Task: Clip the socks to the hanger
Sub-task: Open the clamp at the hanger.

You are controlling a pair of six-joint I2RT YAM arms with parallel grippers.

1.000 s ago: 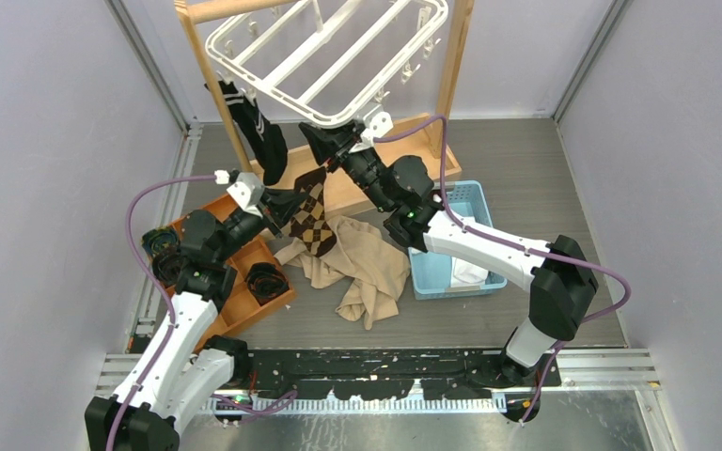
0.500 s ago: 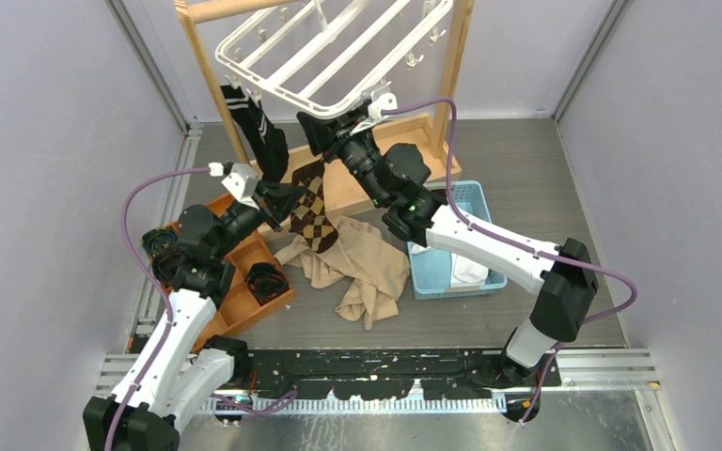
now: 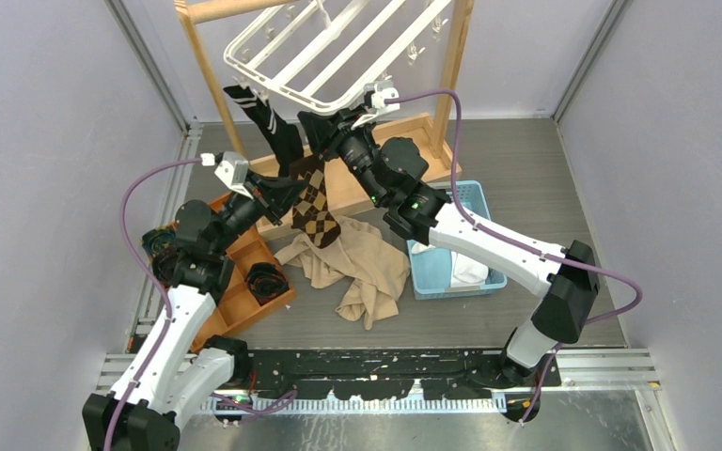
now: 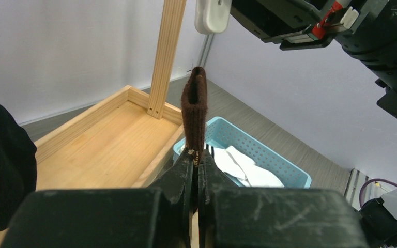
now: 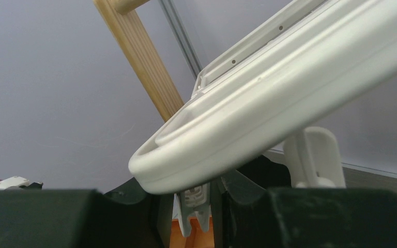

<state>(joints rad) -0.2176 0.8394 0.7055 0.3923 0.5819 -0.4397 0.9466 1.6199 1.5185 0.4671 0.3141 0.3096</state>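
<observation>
The white hanger (image 3: 338,52) hangs tilted from the wooden stand, and its rim (image 5: 269,113) fills the right wrist view. My right gripper (image 3: 326,127) is up under the near rim, shut on one of its clips (image 5: 194,206), whose prongs show between the jaws. My left gripper (image 3: 287,193) is shut on a brown argyle sock (image 3: 315,202). The sock's cuff (image 4: 194,108) stands upright out of the left gripper (image 4: 196,155), just below a white clip (image 4: 213,15) and the right arm. A black sock with white stripes (image 3: 268,122) hangs from the hanger's left corner.
A beige cloth (image 3: 357,268) lies crumpled mid-table. To its right is a blue basket (image 3: 475,202) with white socks in it; to its left an orange tray (image 3: 235,272) holds rolled socks (image 3: 268,282). The wooden stand's posts (image 3: 209,80) and base board (image 4: 98,150) are behind.
The right gripper has turned with the clip, shifting the hanger a little. The left gripper has lifted the brown sock toward it. The black sock has swung.
</observation>
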